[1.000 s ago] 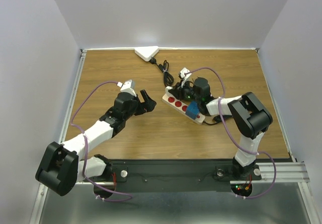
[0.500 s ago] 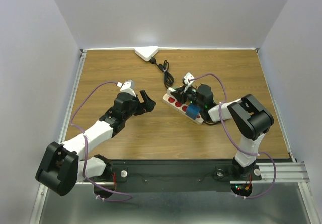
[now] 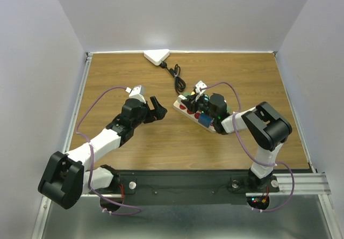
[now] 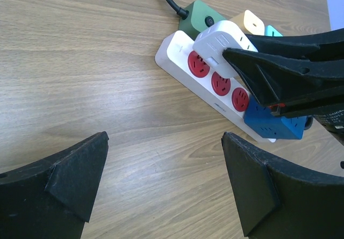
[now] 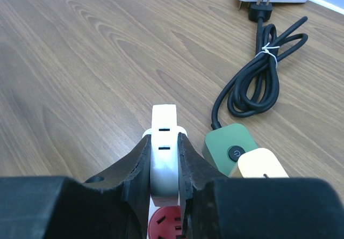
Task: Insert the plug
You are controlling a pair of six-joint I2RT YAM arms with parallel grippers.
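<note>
In the top view, the right gripper [image 3: 196,100] is seen held over the far end of the power strip [image 3: 183,108], which lies slantwise near the middle of the table [image 3: 118,72]; what is held is too small to be made out there. The left gripper [image 3: 156,109] hangs well apart on the left, its fingers spread and nothing between them. In the left wrist view, the white plug [image 4: 217,41] is shown clamped between the black fingers [image 4: 269,62] of the right gripper and held above the end of the strip, just beside the first of three uncovered red sockets [image 4: 198,66]; a blue block [image 4: 274,123] occupies the other end. The pins are not yet in a socket, though the plug's underside is hidden. In the right wrist view, the plug is seen pinched on both sides and held upright, with a green block [image 5: 231,147] just beside it and a coiled black cord [image 5: 258,78] beyond. The task is judged to be late in its course: the plug has been brought over the strip, while the lining up, the press down and the release are taken to remain.
</note>
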